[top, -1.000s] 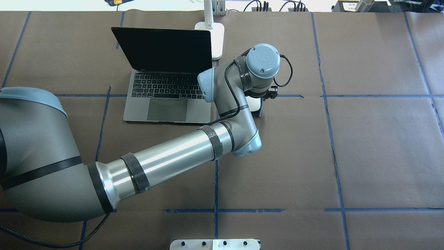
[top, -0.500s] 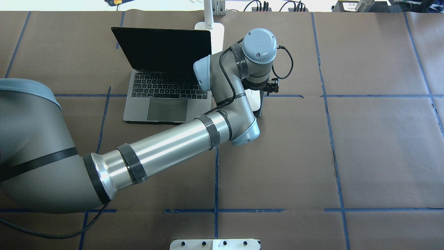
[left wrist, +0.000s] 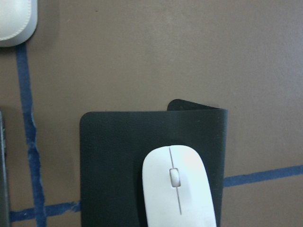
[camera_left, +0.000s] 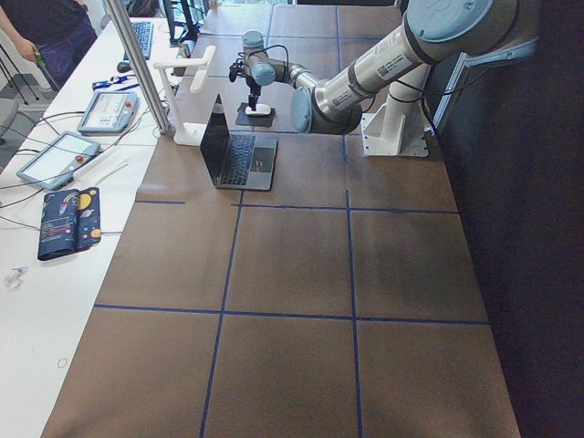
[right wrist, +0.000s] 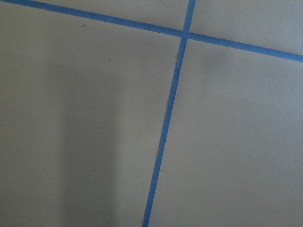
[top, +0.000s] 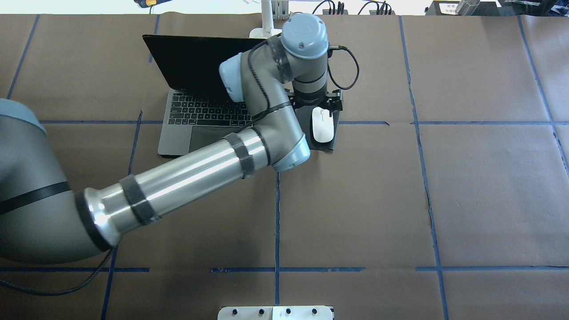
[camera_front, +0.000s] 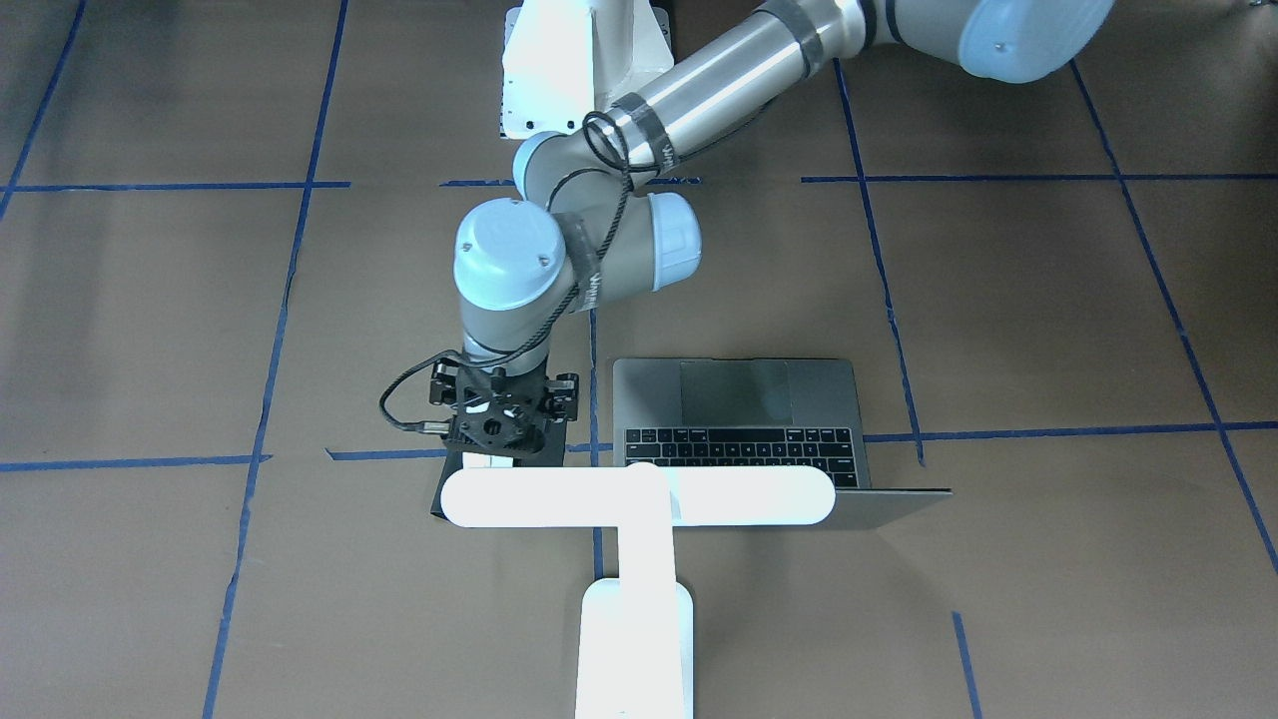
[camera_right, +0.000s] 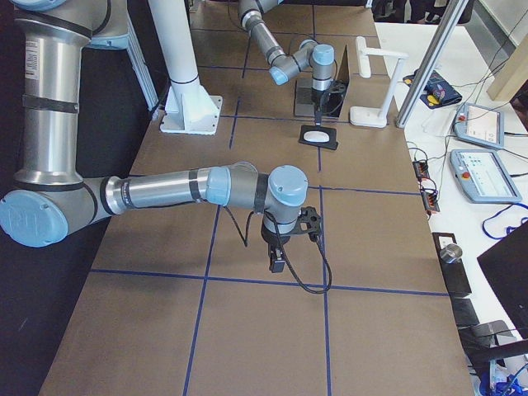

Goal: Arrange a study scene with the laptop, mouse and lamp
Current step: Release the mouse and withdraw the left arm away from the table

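The open dark-grey laptop (top: 209, 129) sits left of centre, screen toward the far edge. The white mouse (top: 322, 125) lies on a flat black pad (top: 334, 133) just right of it; the left wrist view shows the mouse (left wrist: 179, 189) on the pad, cut off at the bottom edge. My left gripper (top: 316, 103) hangs just beyond the mouse; I cannot tell its state. The white lamp (camera_front: 639, 496) stands behind the laptop, its bar head over the pad and the laptop's screen edge. My right gripper (camera_right: 279, 260) points down at bare table far from these things; I cannot tell its state.
The white bolted pedestal (camera_front: 569, 70) stands at the robot's side of the table. Beyond the far edge, a side bench holds control pendants (camera_left: 59, 155), and a person (camera_left: 46, 27) stands there. Blue tape lines (right wrist: 165, 123) cross the brown table cover.
My left wrist has lifted and shifted a little toward the far edge and the laptop screen, still over the pad. The mouse, covered before, now shows fully on the pad.
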